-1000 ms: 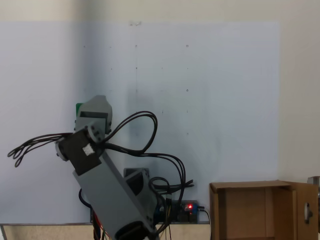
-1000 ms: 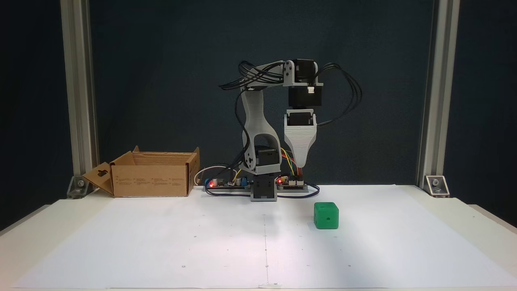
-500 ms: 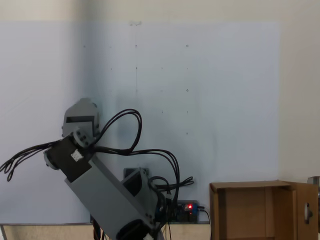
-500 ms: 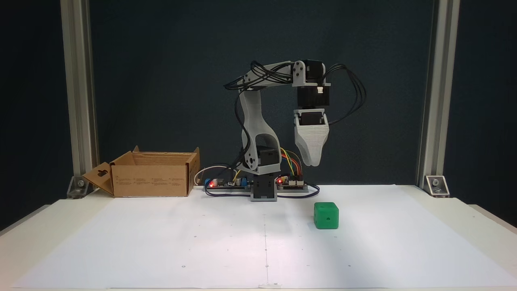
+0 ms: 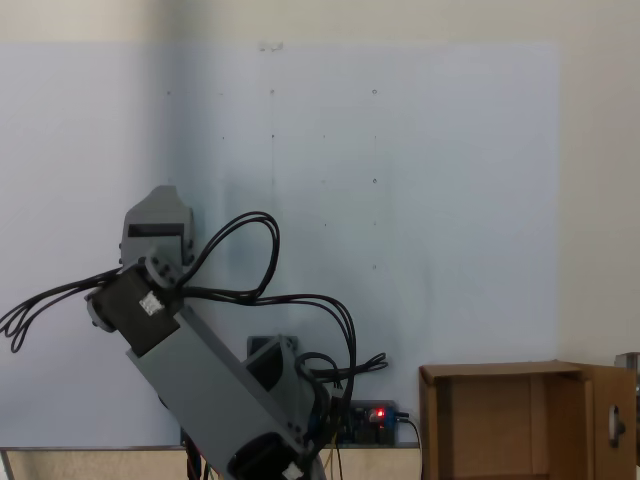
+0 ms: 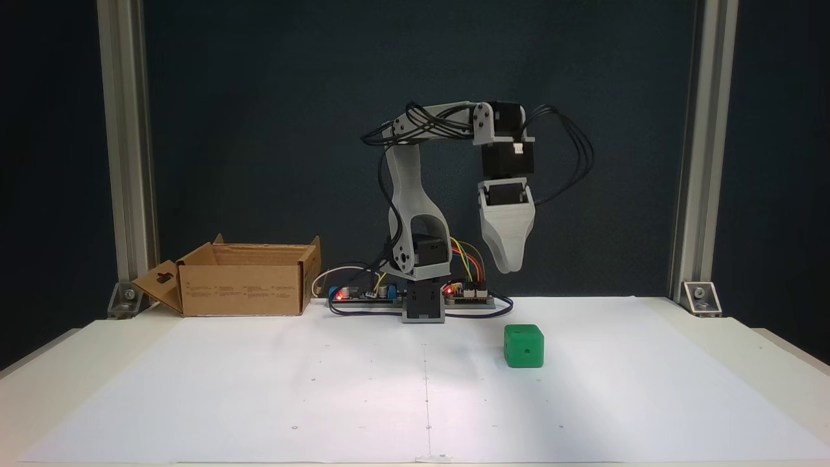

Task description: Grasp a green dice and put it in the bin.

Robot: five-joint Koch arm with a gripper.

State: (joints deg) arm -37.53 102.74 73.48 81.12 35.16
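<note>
The green dice (image 6: 523, 346), a small rounded cube, is set flat on the white tabletop (image 6: 259, 389). The bin (image 6: 243, 279), an open brown cardboard box, is placed well apart with flaps raised.

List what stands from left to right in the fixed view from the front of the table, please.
Left metal post → bin → arm base → gripper → green dice → right metal post.

Dark backdrop (image 6: 272, 97) between aluminium posts (image 6: 703, 149)
</note>
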